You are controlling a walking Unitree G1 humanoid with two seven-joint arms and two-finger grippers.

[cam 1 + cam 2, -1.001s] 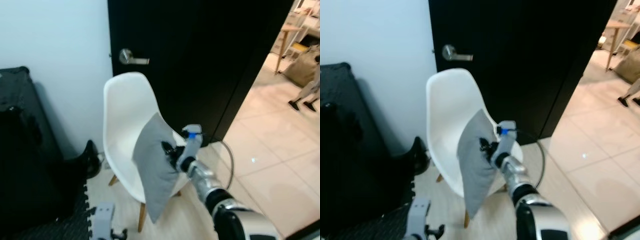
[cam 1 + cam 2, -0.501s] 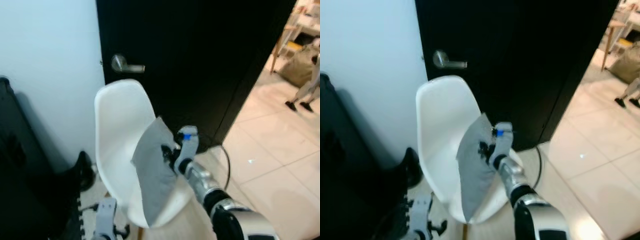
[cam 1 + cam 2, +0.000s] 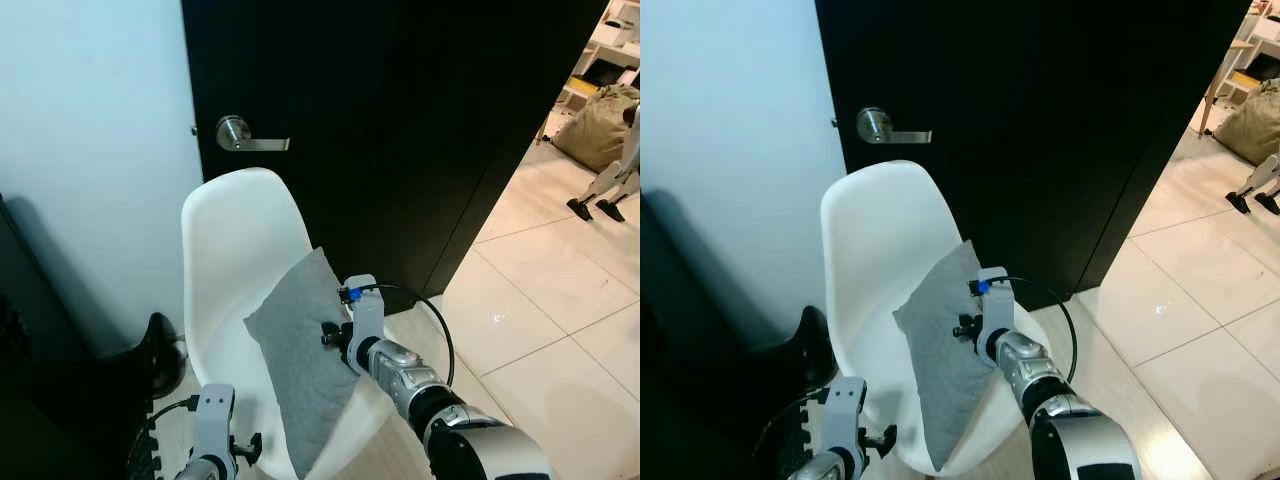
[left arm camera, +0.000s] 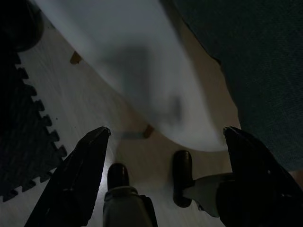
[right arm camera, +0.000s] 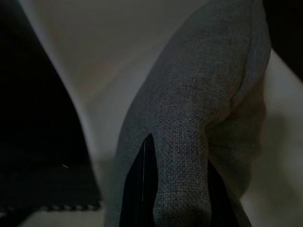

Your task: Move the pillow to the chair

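Pillow carried over the chair seat, release not yet made

The right gripper [image 3: 338, 335] had its black fingers [image 5: 135, 189] pinched shut on a fold of the grey pillow [image 3: 300, 365], which hung tilted over the seat of the white chair [image 3: 235, 250]; its lower corner dipped past the seat's near edge, and whether it touched the seat could not be told. The chair stood against the black door [image 3: 400, 120], under the door handle [image 3: 240, 135]. The left gripper [image 4: 161, 156] hung low at the near left with its fingers spread wide and nothing between them. By my judgement this was the placing step: the next move called for lowering the pillow farther in onto the seat, toward the backrest, then opening the fingers so it would not slide off the near edge.
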